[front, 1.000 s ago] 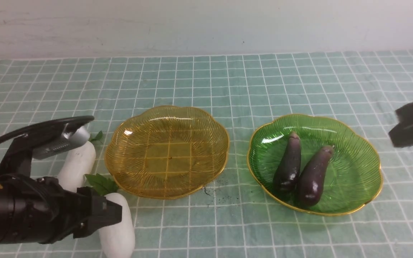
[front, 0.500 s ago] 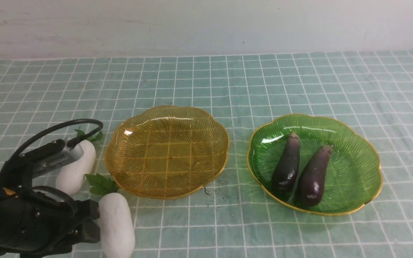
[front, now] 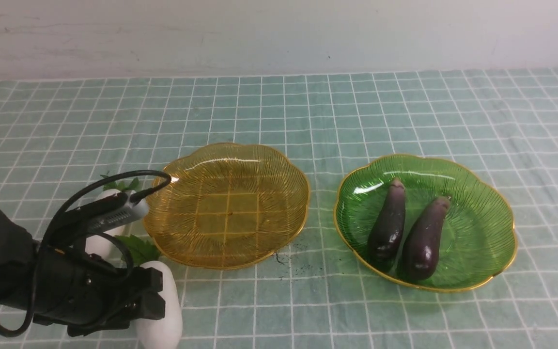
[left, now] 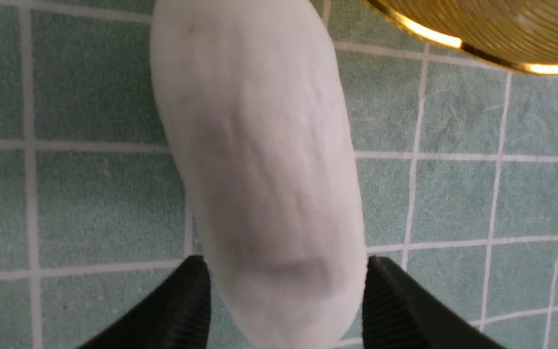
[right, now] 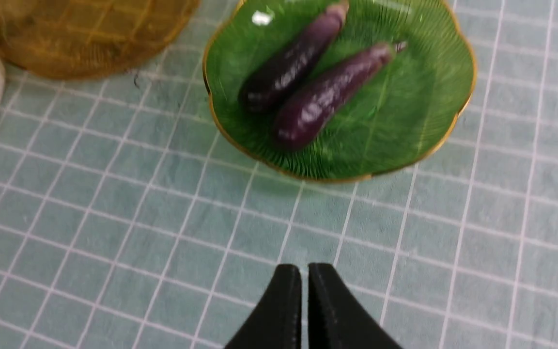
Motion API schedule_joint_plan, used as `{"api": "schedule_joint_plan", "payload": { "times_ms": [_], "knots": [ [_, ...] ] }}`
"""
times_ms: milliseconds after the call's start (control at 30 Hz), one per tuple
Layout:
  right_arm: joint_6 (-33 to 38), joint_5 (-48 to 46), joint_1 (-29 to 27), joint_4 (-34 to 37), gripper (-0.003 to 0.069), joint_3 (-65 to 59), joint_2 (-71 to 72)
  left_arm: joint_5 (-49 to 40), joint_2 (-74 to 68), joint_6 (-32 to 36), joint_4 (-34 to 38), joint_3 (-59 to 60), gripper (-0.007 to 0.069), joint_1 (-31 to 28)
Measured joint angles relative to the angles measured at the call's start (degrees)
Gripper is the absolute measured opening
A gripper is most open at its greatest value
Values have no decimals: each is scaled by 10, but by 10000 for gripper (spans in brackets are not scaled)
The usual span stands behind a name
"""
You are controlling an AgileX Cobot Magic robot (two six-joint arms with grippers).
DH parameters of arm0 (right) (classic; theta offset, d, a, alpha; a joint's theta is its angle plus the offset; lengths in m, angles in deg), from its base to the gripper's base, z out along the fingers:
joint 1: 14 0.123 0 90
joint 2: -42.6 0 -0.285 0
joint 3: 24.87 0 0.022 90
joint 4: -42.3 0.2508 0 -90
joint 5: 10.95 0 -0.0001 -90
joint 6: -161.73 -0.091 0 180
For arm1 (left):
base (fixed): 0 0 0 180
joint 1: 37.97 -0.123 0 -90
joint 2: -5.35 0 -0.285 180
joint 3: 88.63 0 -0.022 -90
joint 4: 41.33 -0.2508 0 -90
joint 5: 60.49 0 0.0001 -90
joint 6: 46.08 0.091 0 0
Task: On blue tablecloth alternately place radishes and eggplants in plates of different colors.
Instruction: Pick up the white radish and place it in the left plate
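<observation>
The blue tablecloth (front: 308, 111) covers the table. My left gripper (front: 157, 296) is open, low at the front left. Its jaws straddle the near end of a white radish (front: 168, 322) lying on the cloth, which also shows in the left wrist view (left: 259, 145). A second radish (front: 96, 246) lies behind it, mostly hidden by my arm. The amber plate (front: 182, 194) holds nothing. The green plate (front: 477, 232) holds two purple eggplants (front: 388, 223) (front: 424, 237) side by side. My right gripper (right: 304, 271) is shut and empty above bare cloth near the green plate (right: 414, 97).
Green radish leaves (front: 138, 248) lie between the two radishes by the amber plate's rim. Small dark specks (front: 284, 259) mark the cloth between the plates. A pale wall stands behind the table. My right arm is out of the front view.
My left gripper has dropped lower and moved forward round the near radish. My right arm has drawn back out of the front view's right edge. The eggplants and plates have not moved.
</observation>
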Motion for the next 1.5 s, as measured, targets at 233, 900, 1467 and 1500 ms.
{"api": "schedule_joint_plan", "payload": {
  "times_ms": [233, 900, 1467, 1500],
  "knots": [
    [13, 2, 0, 0, 12, -59, 0, 14, -1, 2, -6, -4, 487, 0],
    [28, 24, 0, 0, 12, -63, 0, 86, -68, 3, 46, -5, 531, 0],
    [28, 10, 0, -10, 12, -63, 0, 16, -32, 5, -88, -9, 444, 0],
    [28, 10, 0, -13, 12, -63, 0, 4, -11, 5, -124, -9, 444, 0]
  ]
}}
